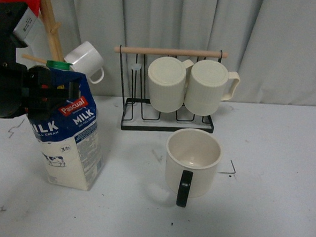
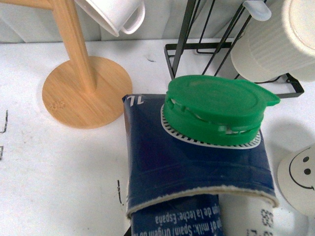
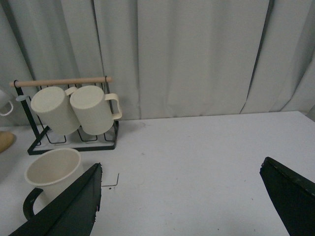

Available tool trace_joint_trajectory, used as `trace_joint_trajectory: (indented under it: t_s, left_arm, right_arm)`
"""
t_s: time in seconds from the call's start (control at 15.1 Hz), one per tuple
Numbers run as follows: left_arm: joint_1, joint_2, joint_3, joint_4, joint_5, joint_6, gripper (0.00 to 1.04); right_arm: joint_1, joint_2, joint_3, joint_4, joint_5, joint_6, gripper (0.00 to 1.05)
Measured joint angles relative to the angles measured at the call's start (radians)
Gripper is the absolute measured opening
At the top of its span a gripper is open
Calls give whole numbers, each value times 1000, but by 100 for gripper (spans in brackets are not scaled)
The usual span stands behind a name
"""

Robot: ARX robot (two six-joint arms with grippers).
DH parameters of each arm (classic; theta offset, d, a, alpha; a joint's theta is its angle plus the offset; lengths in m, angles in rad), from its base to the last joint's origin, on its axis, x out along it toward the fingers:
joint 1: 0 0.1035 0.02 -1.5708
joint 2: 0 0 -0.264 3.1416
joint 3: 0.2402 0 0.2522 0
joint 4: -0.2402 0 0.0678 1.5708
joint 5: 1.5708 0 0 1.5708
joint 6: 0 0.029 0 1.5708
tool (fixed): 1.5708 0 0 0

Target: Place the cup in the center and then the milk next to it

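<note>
One wide, smooth cream-white cup [image 1: 193,161] with a glossy black handle is seen standing upright on the centre patch [image 1: 223,166] of the white table [image 1: 270,211]. Its mouth is open upward and its handle is turned toward the camera. A single small black corner mark [image 1: 231,169] is made out just beside it on the right. In the left wrist view a dark smiling face is caught on the cup's wall.

One tall milk carton [image 1: 70,145], blue on top with "Pascual" and "MILK" and cream below with a cow picture, is found to the cup's left. It is clear of the cup and slightly tilted. One green cap [image 2: 216,105] is seen on it, closed. The left claw [image 1: 52,90] is clenched on the carton's blue upper part. Whether the carton's base rests on the table cannot be told.

The right claw [image 3: 182,164] is released, its two dark fingers spread wide over bare tabletop, well apart from the cup.

Behind the cup, one black wire rack [image 1: 165,124] with a wooden top bar is seen, and two ribbed cream mugs [image 1: 189,85] are hung on it side by side, touching. Behind the carton, one wooden tree stand [image 2: 81,83] is noted, with one small white cup [image 1: 86,60] carried on a peg. A grey curtain [image 1: 280,45] is drawn across the back.
</note>
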Motion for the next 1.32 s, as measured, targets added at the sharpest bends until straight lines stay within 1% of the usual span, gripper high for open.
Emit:
trace_joint_trajectory:
  t_s: [0.13, 0.26, 0.53, 0.79, 0.93, 1.12, 1.32]
  left_arm:
    - [-15, -76, 0, -58, -30, -17, 7]
    - [-56, -141, 13, -51, -85, -22, 7]
    - [-174, -126, 45, -16, -189, -66, 6]
    - [-256, -68, 39, 29, -270, -101, 6]
    - [-272, -27, 39, 72, -295, -123, 6]
    - [-291, 60, 39, 79, -333, -153, 6]
    - [-311, 78, 39, 118, -366, -179, 6]
  right_arm:
    - [0, 0, 0, 0, 0, 0, 98]
    - [0, 0, 0, 0, 0, 0, 98]
    - [0, 0, 0, 0, 0, 0, 98]
    - [0, 0, 0, 0, 0, 0, 98]
    - [0, 0, 0, 0, 0, 0, 98]
    - [0, 0, 0, 0, 0, 0, 98]
    - [0, 0, 0, 0, 0, 0, 98]
